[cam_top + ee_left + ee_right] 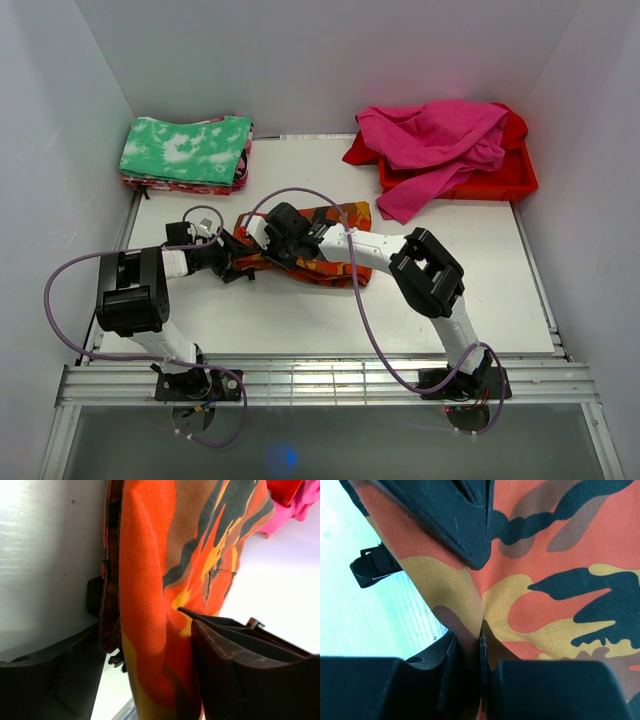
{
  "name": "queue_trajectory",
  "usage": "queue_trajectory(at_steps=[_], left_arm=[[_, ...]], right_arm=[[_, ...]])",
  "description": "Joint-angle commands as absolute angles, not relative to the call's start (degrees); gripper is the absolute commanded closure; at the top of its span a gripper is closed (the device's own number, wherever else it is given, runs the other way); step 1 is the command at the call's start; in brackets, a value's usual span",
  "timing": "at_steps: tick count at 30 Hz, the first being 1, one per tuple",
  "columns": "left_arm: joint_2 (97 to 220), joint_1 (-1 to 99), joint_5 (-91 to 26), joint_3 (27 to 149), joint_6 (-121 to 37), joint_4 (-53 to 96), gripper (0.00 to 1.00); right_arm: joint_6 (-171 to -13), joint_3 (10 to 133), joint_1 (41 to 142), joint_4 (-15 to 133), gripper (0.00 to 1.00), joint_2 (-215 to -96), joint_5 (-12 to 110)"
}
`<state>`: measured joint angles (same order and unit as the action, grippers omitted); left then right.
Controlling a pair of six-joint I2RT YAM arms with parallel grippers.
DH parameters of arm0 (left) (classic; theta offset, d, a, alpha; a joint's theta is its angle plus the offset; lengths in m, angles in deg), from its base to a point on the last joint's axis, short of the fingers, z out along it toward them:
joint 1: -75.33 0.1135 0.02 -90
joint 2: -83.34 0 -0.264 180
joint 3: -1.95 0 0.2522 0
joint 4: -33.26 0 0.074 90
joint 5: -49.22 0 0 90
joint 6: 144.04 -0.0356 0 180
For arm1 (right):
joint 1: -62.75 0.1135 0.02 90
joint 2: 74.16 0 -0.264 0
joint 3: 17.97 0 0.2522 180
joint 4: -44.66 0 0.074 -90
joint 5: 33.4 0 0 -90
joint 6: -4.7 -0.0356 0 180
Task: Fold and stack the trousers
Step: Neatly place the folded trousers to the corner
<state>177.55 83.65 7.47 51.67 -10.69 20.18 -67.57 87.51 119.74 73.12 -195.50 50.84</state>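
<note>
Pinching trousers (560,605) fold, right tool (481,625) pressed onto cloth; left tool (142,630) spread, straddling trousers' edge.

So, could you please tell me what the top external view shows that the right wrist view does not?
Only the top view shows the green stack at back left and the red tray holding magenta garments at back right. Only the wrist view shows, up close, the right gripper pinching a fold of cloth, and a black strap at the cloth's edge. Both show the trousers lying on the white table.
</note>
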Motion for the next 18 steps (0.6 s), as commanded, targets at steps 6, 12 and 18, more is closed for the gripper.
queue_trajectory(at_steps=[6, 12, 18], left_arm=[[179.2, 83.1, 6.3, 51.0, -8.5, 23.6, 0.47], [177.5, 83.1, 6.0, 50.7, -10.4, 23.0, 0.58], [175.9, 83.1, 7.8, 50.2, -13.3, 22.8, 0.81]], right_arm=[[-72.4, 90.3, 119.0, 73.2, 0.65, -193.2, 45.1], [-79.0, 87.9, 111.1, 77.2, 0.15, -185.0, 37.5], [-86.0, 79.9, 94.9, 80.3, 0.07, -174.7, 21.9]])
